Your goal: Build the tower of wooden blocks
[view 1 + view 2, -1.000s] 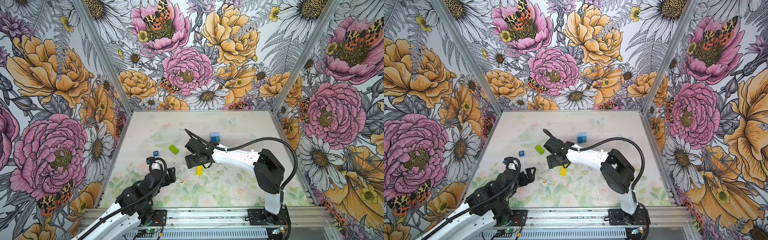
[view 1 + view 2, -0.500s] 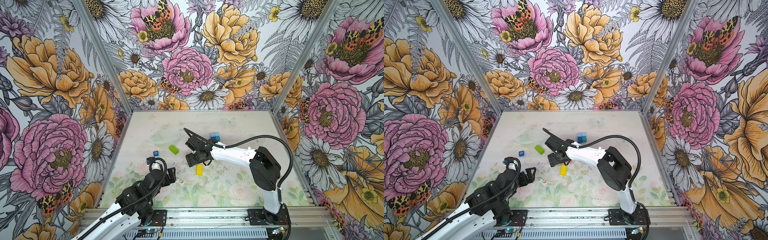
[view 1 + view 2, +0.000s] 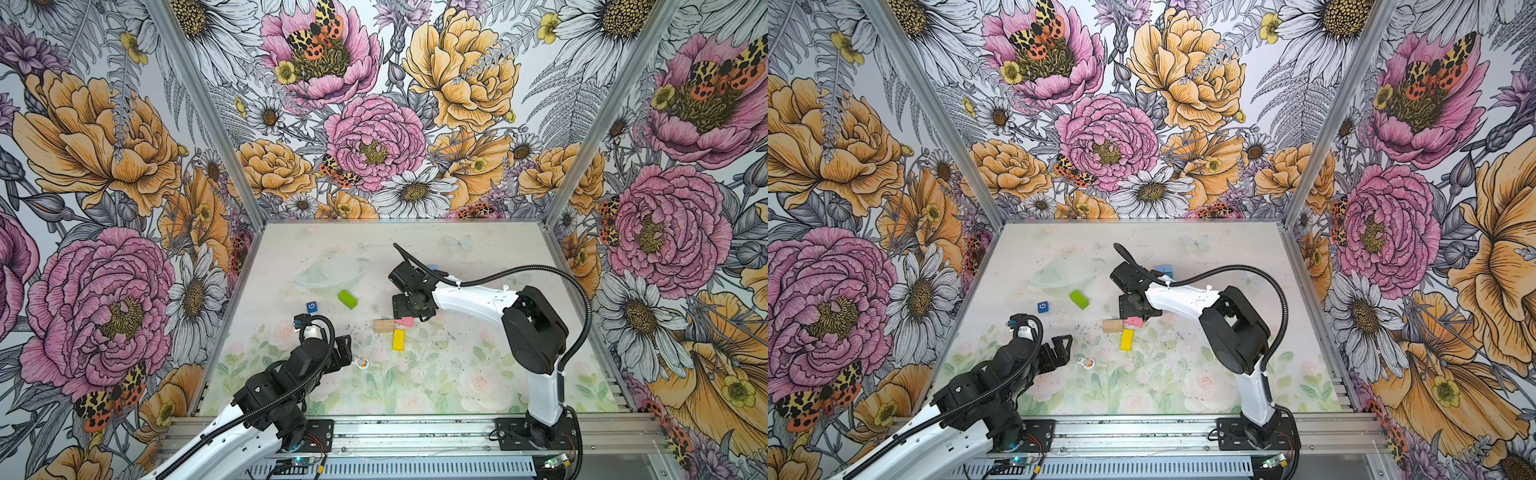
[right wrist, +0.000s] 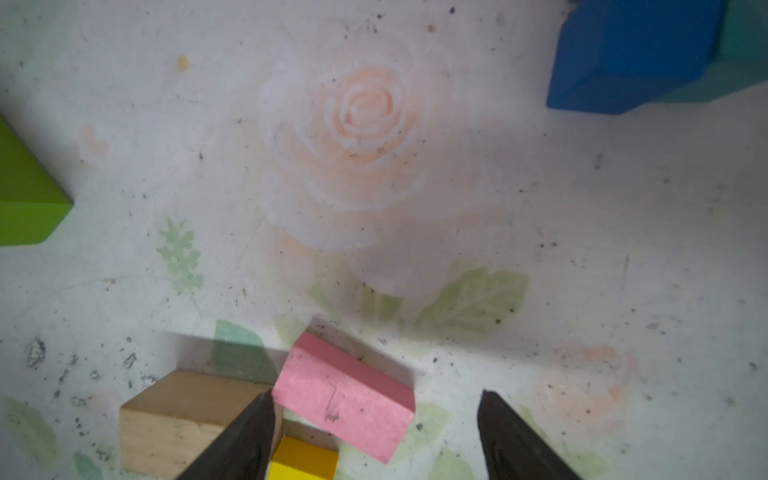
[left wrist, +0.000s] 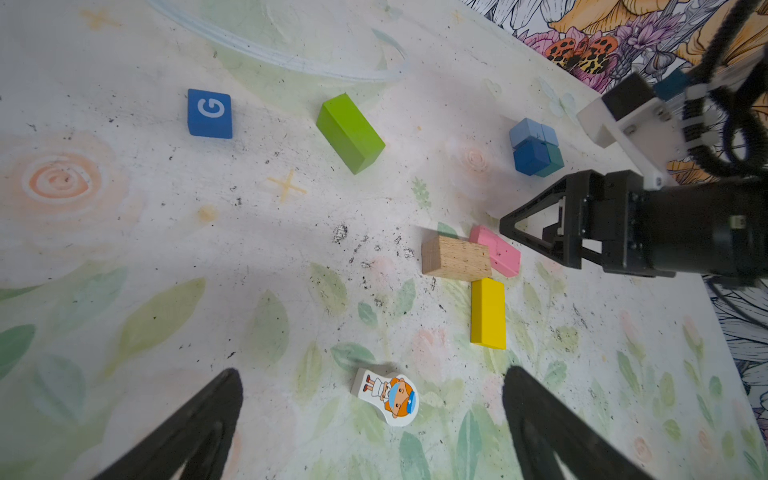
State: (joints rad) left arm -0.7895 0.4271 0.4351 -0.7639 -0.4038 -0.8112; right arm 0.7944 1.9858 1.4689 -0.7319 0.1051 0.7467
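Loose wood blocks [image 5: 455, 257] on table [image 5: 166, 249]

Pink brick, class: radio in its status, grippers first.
Left gripper open, idle. Right gripper open, straddling pink brick, not gripped. Bare-wood brick and yellow brick crowd it. Blue cubes clustered, nothing stacked.

Right claw [image 3: 409, 309] low over pink wooden brick [image 3: 405, 321]; bare-wood brick [image 3: 383, 325] touching it, yellow brick [image 3: 398, 339] just beside.
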